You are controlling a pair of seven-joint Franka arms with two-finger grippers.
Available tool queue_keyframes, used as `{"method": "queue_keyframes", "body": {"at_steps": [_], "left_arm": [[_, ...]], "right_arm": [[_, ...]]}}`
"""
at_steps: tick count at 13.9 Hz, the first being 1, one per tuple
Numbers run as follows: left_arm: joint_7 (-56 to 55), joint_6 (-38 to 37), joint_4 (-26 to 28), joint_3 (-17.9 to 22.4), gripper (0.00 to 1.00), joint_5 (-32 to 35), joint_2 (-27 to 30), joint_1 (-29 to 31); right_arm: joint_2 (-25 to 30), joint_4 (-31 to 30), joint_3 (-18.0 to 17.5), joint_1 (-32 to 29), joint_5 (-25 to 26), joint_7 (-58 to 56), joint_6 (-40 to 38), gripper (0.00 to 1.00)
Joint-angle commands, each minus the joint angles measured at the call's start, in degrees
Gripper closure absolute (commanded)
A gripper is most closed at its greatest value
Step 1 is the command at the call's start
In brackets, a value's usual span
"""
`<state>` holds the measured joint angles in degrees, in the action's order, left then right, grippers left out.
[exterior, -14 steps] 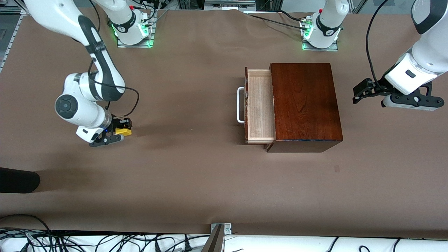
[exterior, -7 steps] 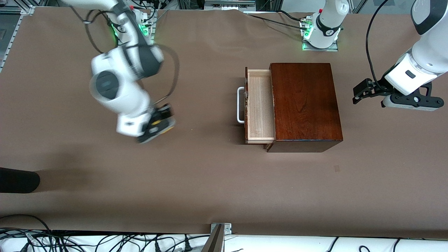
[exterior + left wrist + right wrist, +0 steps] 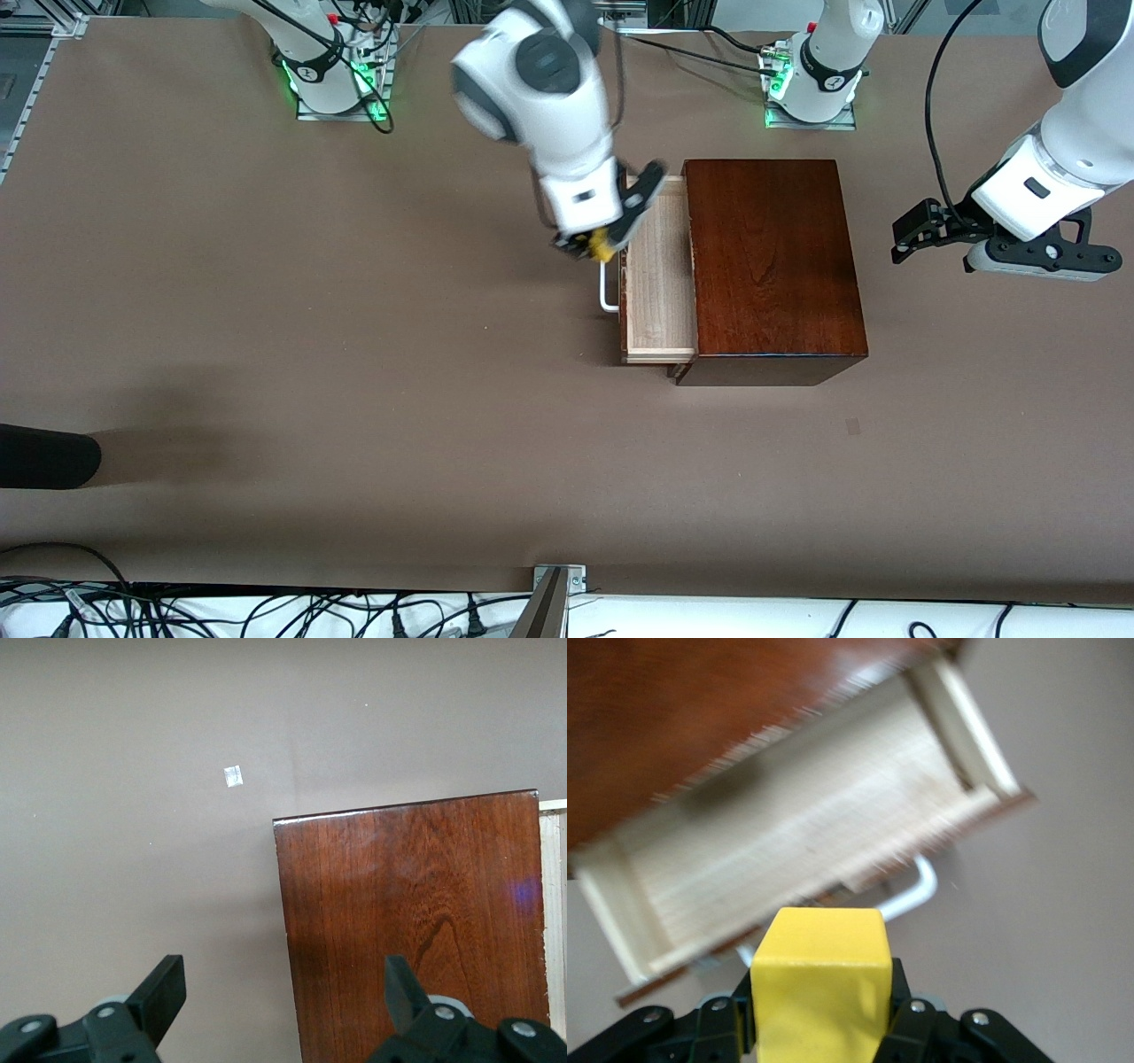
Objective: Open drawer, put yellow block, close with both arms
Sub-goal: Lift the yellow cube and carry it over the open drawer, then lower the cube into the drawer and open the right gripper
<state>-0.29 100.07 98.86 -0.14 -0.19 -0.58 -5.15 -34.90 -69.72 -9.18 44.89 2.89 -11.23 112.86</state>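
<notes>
The drawer [image 3: 660,283] stands pulled out of the dark wooden box [image 3: 771,266], its pale tray bare and its white handle [image 3: 607,297] facing the right arm's end of the table. My right gripper [image 3: 595,244] is shut on the yellow block [image 3: 602,241] and hangs over the drawer's front edge and handle. In the right wrist view the yellow block [image 3: 821,979] fills the space between the fingers [image 3: 917,1014], with the drawer's tray [image 3: 806,842] beneath. My left gripper [image 3: 902,241] waits open beside the box, toward the left arm's end. In the left wrist view the left gripper [image 3: 282,997] holds nothing, and the box [image 3: 416,921] lies below.
A black object [image 3: 44,456] lies at the table's edge at the right arm's end. A small pale mark [image 3: 852,426] sits on the brown table cover nearer to the front camera than the box. Cables and a metal bracket [image 3: 558,580] line the near edge.
My right arm has swung the yellow block from the right arm's end of the table across to above the drawer's front. The left arm has not moved.
</notes>
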Motion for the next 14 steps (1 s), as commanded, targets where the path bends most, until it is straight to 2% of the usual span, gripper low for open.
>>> {"method": "queue_keyframes", "body": {"at_steps": [1, 3, 7, 14], "left_arm": [[0.37, 0.04, -1.03, 0.22, 0.00, 0.80, -0.82, -0.38], [0.29, -0.13, -3.05, 0.22, 0.00, 0.80, -2.14, -0.38], [0.38, -0.14, -3.85, 0.31, 0.00, 0.80, -2.76, -0.38], [0.38, -0.22, -4.55, 0.22, 0.00, 0.89, -2.94, -0.56]], "right_arm": [[-6.31, 8.46, 0.91, 5.36, 2.81, -5.02, -2.82, 1.00], [-7.02, 8.46, 0.48, 6.61, 7.63, -6.78, -3.86, 1.00], [-8.78, 8.46, 0.74, 8.19, 9.32, -11.35, -3.96, 1.00], [-10.54, 8.81, 0.91, 10.56, 11.96, -12.06, -1.76, 1.00]]}}
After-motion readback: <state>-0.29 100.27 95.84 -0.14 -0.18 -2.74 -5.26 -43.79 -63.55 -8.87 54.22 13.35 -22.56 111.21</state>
